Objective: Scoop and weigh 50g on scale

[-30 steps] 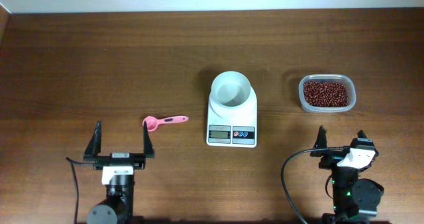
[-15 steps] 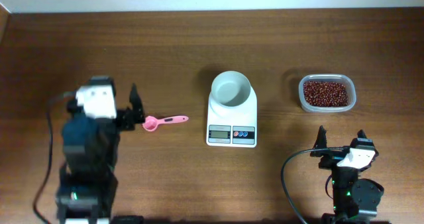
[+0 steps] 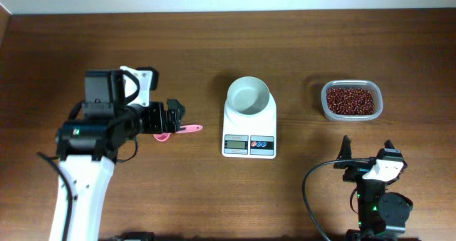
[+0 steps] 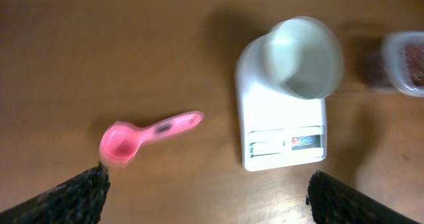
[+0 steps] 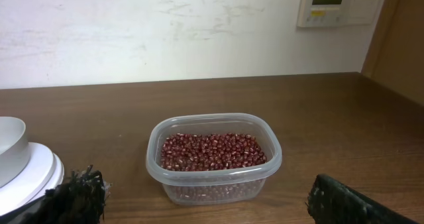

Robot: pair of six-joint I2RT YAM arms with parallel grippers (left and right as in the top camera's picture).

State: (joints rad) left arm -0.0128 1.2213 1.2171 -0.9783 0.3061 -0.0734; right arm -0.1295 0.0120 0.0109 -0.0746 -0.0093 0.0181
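Well, my left pincer (image 3: pixel 175 117) is out over the left half of the table (image 3: pixel 214 41), its jaws spread wide and grasping nothing. Just under it lies a pink scoop (image 3: pixel 189 128), cup end toward the left edge and handle toward the middle. From my left wrist the cup (image 4: pixel 119 143) sits just beside the tip of one finger (image 4: pixel 79 192), and I cannot tell if they touch. That view is blurred.

Next, near the middle of the table, stands the scale (image 3: pixel 249 137), with its display (image 3: pixel 234 145) and the red and blue buttons (image 3: pixel 262 145) facing the near edge. A white round bowl (image 3: pixel 249 96) rests on its far part.

Further right, apart from the scale, a clear plastic tub (image 3: pixel 324 107) holds the beans (image 3: pixel 349 100), a dark red-brown heap that fills its bottom.

My right pincer (image 3: pixel 367 147) sits by the near edge toward the right corner, well short of the tub. It too is released, jaws wide and nothing between them. From my right wrist the tub is straight ahead, and the scale's edge shows at the left.
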